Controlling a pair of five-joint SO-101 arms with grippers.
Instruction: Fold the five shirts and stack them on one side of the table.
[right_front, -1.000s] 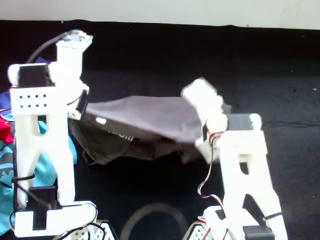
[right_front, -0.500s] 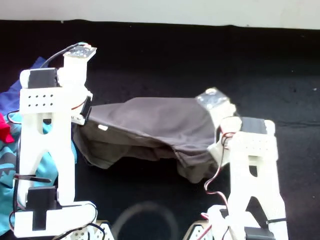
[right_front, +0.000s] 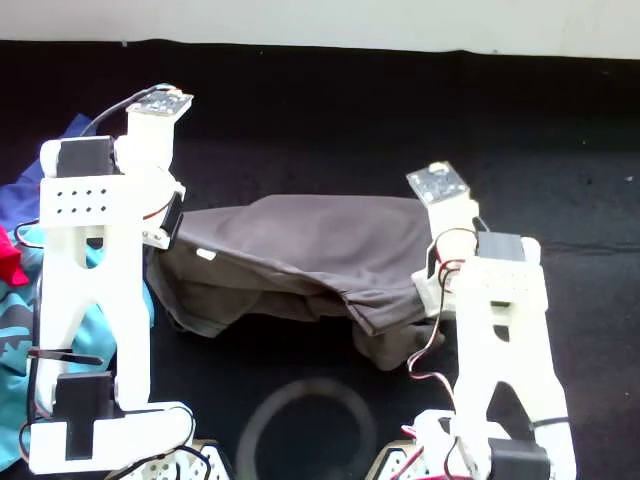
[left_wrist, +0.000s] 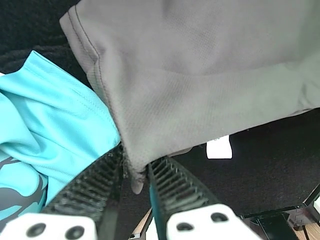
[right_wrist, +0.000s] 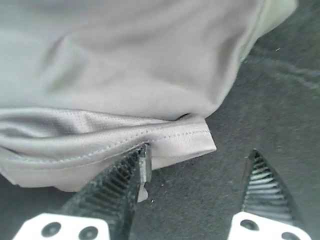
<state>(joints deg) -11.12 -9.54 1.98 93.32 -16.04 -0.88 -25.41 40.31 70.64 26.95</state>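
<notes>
Bright, even light; white arms (right_front: 95, 300) glare, and the grey shirt (right_front: 300, 245) shadows the bench (right_front: 330, 120) beside the right hand (right_wrist: 200, 155)

The grey knit shirt (right_front: 300, 245) lies mid-frame in the high view on the black cloth-covered table (right_front: 330, 110). It stretches between the white left arm (right_front: 90, 260) at the frame's left and the white right arm (right_front: 495, 330) at the lower right. Its left edge is pinched in the left gripper (left_wrist: 135, 175). Its right hem corner lies within the spread right gripper (right_wrist: 200, 155), touching one finger. A crumpled turquoise shirt (right_front: 15, 320) lies at the left edge, partly under the left arm, just beside the grey one.
</notes>
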